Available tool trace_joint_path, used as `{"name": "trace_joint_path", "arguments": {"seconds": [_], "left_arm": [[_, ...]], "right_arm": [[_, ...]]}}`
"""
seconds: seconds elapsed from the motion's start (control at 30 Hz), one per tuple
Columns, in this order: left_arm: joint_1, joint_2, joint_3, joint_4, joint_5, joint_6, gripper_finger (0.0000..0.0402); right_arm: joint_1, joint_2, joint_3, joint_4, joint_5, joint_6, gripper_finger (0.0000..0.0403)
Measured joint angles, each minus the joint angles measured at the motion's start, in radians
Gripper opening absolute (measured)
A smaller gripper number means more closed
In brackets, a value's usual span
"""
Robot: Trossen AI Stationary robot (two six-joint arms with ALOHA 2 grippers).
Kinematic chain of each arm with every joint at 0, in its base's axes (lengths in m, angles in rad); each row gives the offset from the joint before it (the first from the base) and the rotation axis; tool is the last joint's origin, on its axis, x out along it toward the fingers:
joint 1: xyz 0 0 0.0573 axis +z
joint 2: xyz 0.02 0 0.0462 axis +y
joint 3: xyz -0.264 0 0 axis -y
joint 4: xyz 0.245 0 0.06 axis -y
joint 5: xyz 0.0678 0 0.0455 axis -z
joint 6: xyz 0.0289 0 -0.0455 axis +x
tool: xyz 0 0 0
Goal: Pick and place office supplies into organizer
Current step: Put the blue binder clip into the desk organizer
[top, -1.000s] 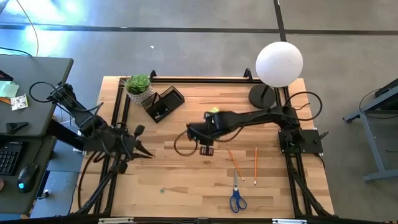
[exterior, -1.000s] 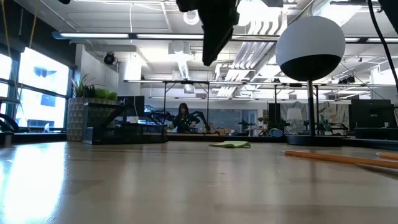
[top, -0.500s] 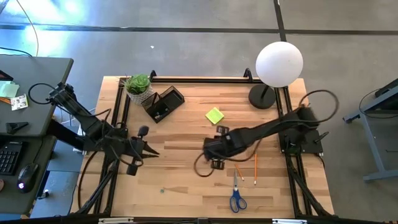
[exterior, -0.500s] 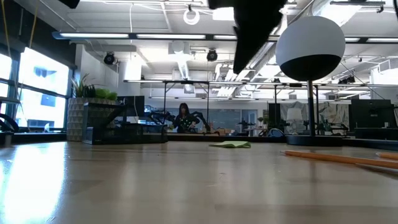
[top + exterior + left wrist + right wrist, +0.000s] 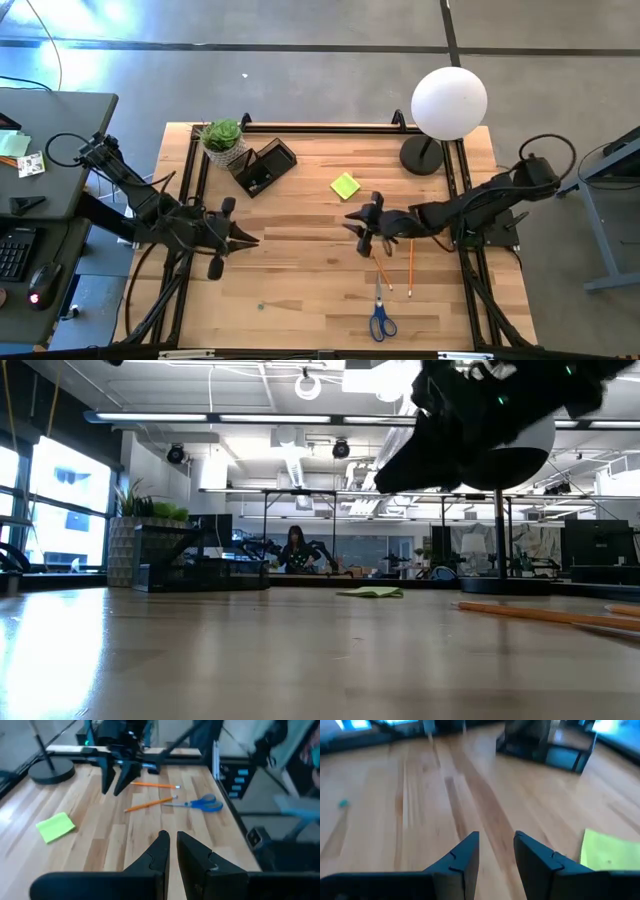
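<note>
My right gripper (image 5: 358, 228) (image 5: 497, 840) hangs open above the table's middle with nothing between its fingers. It is just near of the yellow-green sticky pad (image 5: 345, 185) (image 5: 610, 852), and its fingers point toward the left edge. Two pencils (image 5: 380, 268) (image 5: 150, 804) lie flat near it, and the blue-handled scissors (image 5: 381, 318) (image 5: 197, 803) lie at the near edge. The dark organizer (image 5: 263, 165) (image 5: 545, 745) stands at the far left. A tiny blue piece (image 5: 261, 306) lies near left. My left gripper (image 5: 248, 240) (image 5: 171, 840) waits shut over the left side.
A white globe lamp (image 5: 449, 103) on a black round base (image 5: 422, 155) stands at the far right. A small potted plant (image 5: 222, 138) sits at the far left corner beside the organizer. Bare wood lies between the two grippers.
My right gripper has shifted slightly to the right near the table's middle and come down, tipping up from steeply downward to nearly level. The sticky pad now shows whole. Its fingers stay open. My left gripper has edged slightly toward the middle and rolled a little.
</note>
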Motion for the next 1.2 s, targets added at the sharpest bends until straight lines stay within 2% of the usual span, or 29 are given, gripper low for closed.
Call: {"name": "trace_joint_path", "arguments": {"seconds": [0.1,0.17,0.27,0.43,0.6,0.8,1.0,1.2], "left_arm": [[0.0,0.031,-0.003,0.007,-0.03,-0.128,0.0026],[0.0,0.08,-0.008,-0.024,-0.029,-0.235,0.0026],[0.0,0.155,-0.008,-0.031,0.01,-0.398,0.0026],[0.0,0.291,-0.007,-0.047,0.161,-0.699,0.0025],[-0.003,0.391,-0.006,-0.073,0.312,-0.952,0.0007],[-0.029,0.49,-0.006,-0.059,0.428,-1.169,0.0007],[-0.063,0.579,0.051,-0.113,0.447,-1.345,0.0009],[-0.072,0.749,0.279,-0.339,0.448,-1.383,0.0009]], "right_arm": [[0.017,0.018,-0.109,0.291,0.047,-0.102,0.0117],[0.025,0.029,-0.164,0.425,0.086,-0.181,0.0117],[0.015,0.05,-0.206,0.57,0.089,-0.292,0.0117],[-0.025,0.073,-0.213,0.596,0.014,-0.355,0.0117],[-0.046,0.115,-0.213,0.644,0.083,-0.359,0.0117],[-0.059,0.133,-0.213,0.648,0.068,-0.433,0.0117],[-0.099,0.153,-0.214,0.683,0.051,-0.448,0.0117],[-0.138,0.162,-0.217,0.692,0.004,-0.48,0.0117]]}}
